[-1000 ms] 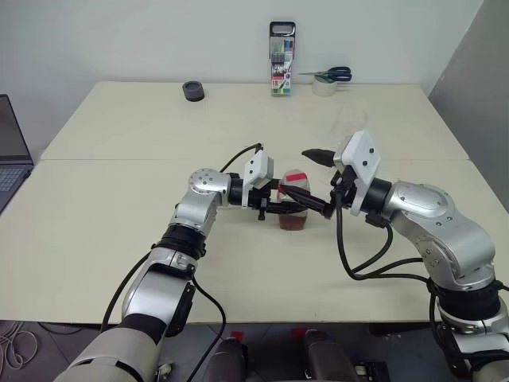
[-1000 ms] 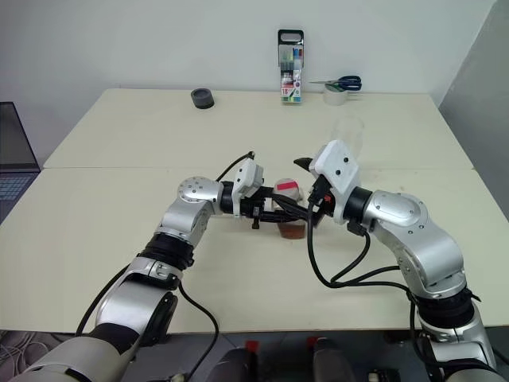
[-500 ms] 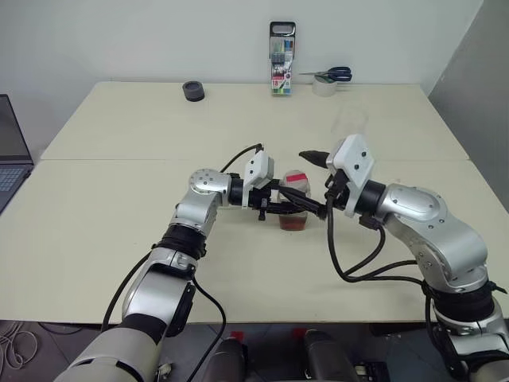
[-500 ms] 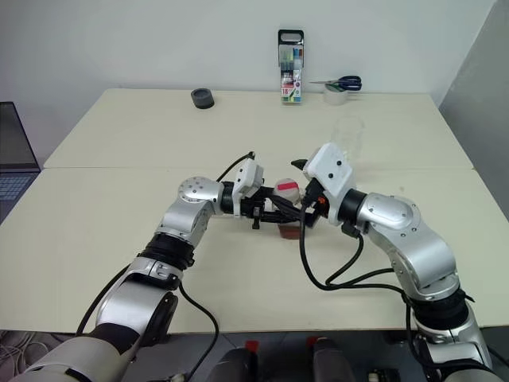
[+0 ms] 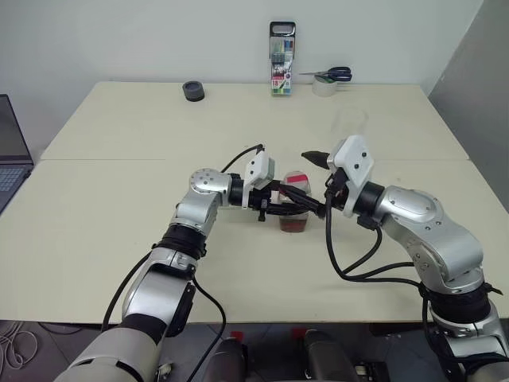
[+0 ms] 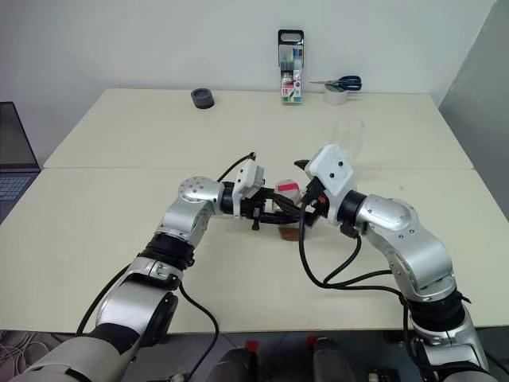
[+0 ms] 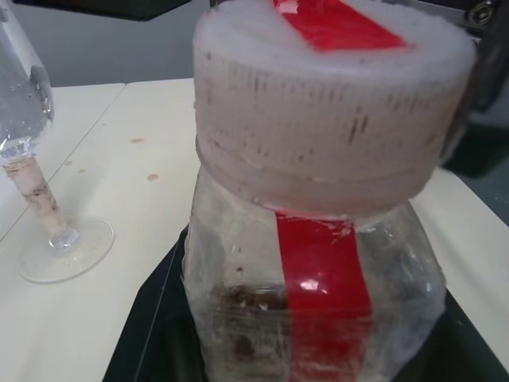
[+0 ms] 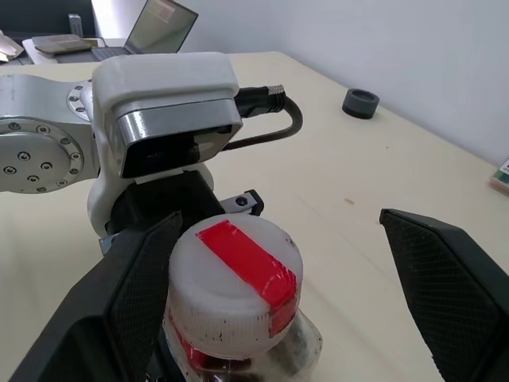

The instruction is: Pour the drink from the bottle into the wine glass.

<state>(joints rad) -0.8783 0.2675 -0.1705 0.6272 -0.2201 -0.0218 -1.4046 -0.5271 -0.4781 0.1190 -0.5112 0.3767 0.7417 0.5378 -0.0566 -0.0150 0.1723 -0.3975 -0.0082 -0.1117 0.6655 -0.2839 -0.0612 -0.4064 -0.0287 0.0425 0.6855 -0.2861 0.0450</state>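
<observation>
The bottle (image 5: 295, 199), clear plastic with a white cap crossed by a red strip, stands upright on the table (image 5: 119, 199) near its middle. A little reddish-brown drink (image 5: 294, 224) lies at its bottom. My left gripper (image 5: 304, 209) reaches in from the left and is shut on the bottle's body. My right gripper (image 8: 278, 219) is open, with one finger on each side of the cap, not touching it. The wine glass (image 7: 32, 135), clear and stemmed, stands upright behind my right hand, also seen as the wine glass (image 5: 350, 124).
At the table's far edge stand a pack of markers (image 5: 281, 60), a tape roll with blue-handled scissors (image 5: 329, 77) on it, and a small black ring (image 5: 193, 91). A laptop (image 5: 9, 151) sits off the left side.
</observation>
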